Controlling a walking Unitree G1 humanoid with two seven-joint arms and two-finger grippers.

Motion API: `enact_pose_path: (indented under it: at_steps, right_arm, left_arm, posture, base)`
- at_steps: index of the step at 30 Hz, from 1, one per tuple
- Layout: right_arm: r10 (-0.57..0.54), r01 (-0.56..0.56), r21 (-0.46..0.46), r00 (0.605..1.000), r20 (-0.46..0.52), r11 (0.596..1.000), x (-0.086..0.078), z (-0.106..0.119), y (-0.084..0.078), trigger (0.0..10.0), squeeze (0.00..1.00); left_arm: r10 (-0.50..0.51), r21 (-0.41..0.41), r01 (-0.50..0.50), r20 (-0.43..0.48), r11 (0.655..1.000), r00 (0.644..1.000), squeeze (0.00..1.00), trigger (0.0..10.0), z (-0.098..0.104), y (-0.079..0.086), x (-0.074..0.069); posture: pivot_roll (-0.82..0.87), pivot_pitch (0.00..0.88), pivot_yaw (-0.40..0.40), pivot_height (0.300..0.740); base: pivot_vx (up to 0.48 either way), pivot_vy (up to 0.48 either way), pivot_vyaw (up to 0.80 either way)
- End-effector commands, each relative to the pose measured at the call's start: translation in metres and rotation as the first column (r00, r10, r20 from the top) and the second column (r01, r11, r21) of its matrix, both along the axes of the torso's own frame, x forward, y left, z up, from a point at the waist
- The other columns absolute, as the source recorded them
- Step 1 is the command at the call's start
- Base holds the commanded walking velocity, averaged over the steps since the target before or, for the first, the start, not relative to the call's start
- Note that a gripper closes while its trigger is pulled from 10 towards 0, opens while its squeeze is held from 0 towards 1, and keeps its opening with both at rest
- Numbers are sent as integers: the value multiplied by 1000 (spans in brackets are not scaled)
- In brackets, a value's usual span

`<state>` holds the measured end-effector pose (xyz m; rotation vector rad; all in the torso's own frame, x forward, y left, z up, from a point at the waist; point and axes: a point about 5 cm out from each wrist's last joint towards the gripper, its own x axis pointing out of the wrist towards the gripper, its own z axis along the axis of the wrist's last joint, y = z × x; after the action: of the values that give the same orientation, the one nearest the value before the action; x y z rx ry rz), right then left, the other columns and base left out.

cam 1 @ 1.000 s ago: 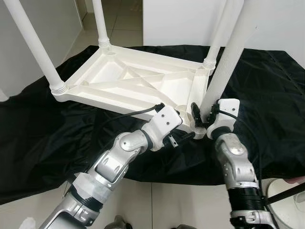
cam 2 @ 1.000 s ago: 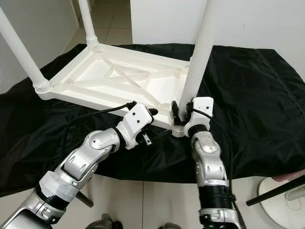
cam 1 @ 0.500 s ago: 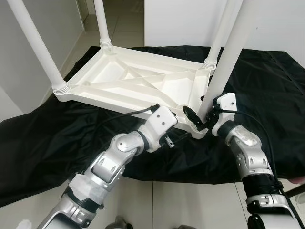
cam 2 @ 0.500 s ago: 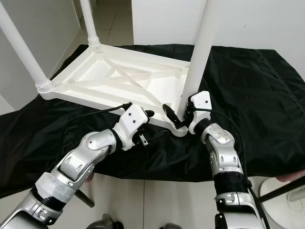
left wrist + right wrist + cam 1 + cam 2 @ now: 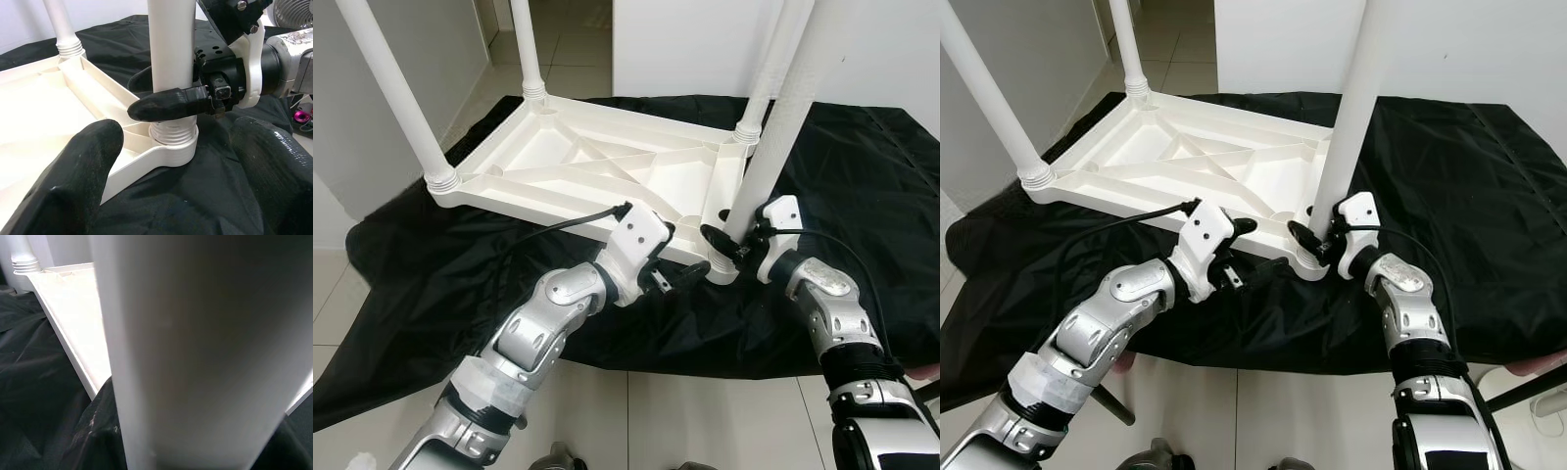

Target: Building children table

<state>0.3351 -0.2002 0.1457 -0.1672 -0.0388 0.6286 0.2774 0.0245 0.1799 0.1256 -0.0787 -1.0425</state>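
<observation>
Black cloth (image 5: 401,284) over pale tiled floor (image 5: 685,426); white wall (image 5: 690,44) behind; grey wall (image 5: 372,147) left.

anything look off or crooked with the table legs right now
Nothing stands out. The white tabletop lies upside down on the black cloth with its legs pointing up. The near leg stands straight in its corner socket, the right gripper closed round its base. The left gripper is open beside it.
</observation>
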Motion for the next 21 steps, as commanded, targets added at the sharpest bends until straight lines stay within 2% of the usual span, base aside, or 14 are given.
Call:
enact_pose_path:
  at_steps: [1,3,4,6,9,10,13,14,15,17,18,19,20,21]
  right_arm:
    - [0,0,8,998,-70,1000,-8,-17,-4,0,0]
    - [0,0,8,998,-70,1000,-8,-17,-4,0,0]
    - [-19,21,25,997,-73,999,-10,-21,-3,10000,0]
    - [-19,21,25,997,-73,999,-10,-21,-3,10000,0]
    - [-119,123,65,991,-54,990,-11,-24,3,10000,0]
    - [-186,189,75,982,-44,979,-11,-24,5,10000,0]
    - [-248,251,85,968,-47,964,-10,-25,6,10000,0]
    - [-318,321,91,947,-44,943,-10,-24,8,10000,0]
    - [-318,321,91,947,-44,943,-10,-24,8,10000,0]
    - [-421,423,101,906,-47,900,-11,-25,9,10000,0]
    - [-421,423,101,906,-47,900,-11,-25,9,10000,0]
    - [-473,476,101,879,-54,874,-11,-25,11,10000,0]
    - [-473,476,101,879,-54,874,-11,-25,11,10000,0]
    - [-526,530,98,848,-63,842,-12,-26,13,10000,0]
  left_arm:
    - [-135,27,136,-10,990,991,0,10000,-1,-3,-8]
    - [-135,27,136,-10,990,991,0,10000,-1,-3,-8]
    - [-132,26,133,-15,991,991,0,10000,-1,-3,-8]
    - [-132,26,133,-15,991,991,0,10000,-1,-3,-8]
    - [-126,24,127,-25,992,992,0,10000,-2,-2,-9]
    - [-123,23,124,-30,992,992,0,10000,-2,-1,-9]
    - [-119,24,120,-32,993,992,0,10000,-2,-1,-8]
    - [-112,25,113,-35,993,993,0,10000,-3,0,-8]
    - [-112,25,113,-35,993,993,0,10000,-3,0,-8]
    - [-101,28,102,-38,994,994,0,10000,-4,2,-7]
    - [-101,28,102,-38,994,994,0,10000,-4,2,-7]
    - [-98,27,99,-40,995,994,0,10000,-4,3,-7]
    - [-98,27,99,-40,995,994,0,10000,-4,3,-7]
    - [-94,28,95,-39,995,995,0,10000,-4,4,-6]
  posture:
    - [-32,0,37,740]
    - [-32,0,37,740]
    - [-36,0,37,740]
    - [-36,0,37,740]
    - [-38,0,33,740]
    - [-38,0,33,740]
    - [-38,0,33,740]
    - [-33,0,25,740]
    - [-33,0,25,740]
    - [-30,0,23,740]
    - [-30,0,23,740]
    - [-29,0,23,740]
    - [-29,0,23,740]
    - [-26,0,21,740]
  base:
    - [0,0,0]
    - [0,0,0]
    - [0,0,0]
    - [0,0,0]
    - [0,0,0]
    - [0,0,0]
    - [0,0,0]
    - [0,0,0]
    - [0,0,0]
    - [0,0,0]
    - [0,0,0]
    - [0,0,0]
    - [0,0,0]
    - [0,0,0]
